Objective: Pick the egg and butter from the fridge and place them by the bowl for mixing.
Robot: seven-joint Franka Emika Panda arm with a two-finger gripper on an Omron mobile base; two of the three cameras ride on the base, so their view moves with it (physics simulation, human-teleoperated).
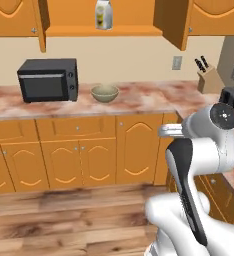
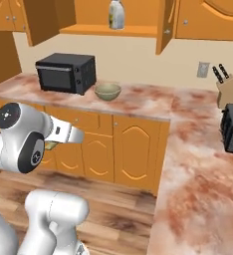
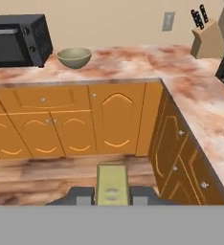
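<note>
Item: butter (image 3: 112, 184), clamped in my fingers (image 3: 87, 195), out over the floor. Bowl (image 3: 74, 57) on table beside microwave (image 3: 18, 39). I should approach level and set it just beside the bowl.

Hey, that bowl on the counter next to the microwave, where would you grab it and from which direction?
Grip the bowl by its rim, coming straight down from above. It sits upright with its mouth open, and its sloped sides would likely slip. Take the rim's right or front part, since the microwave stands close on its left.
</note>
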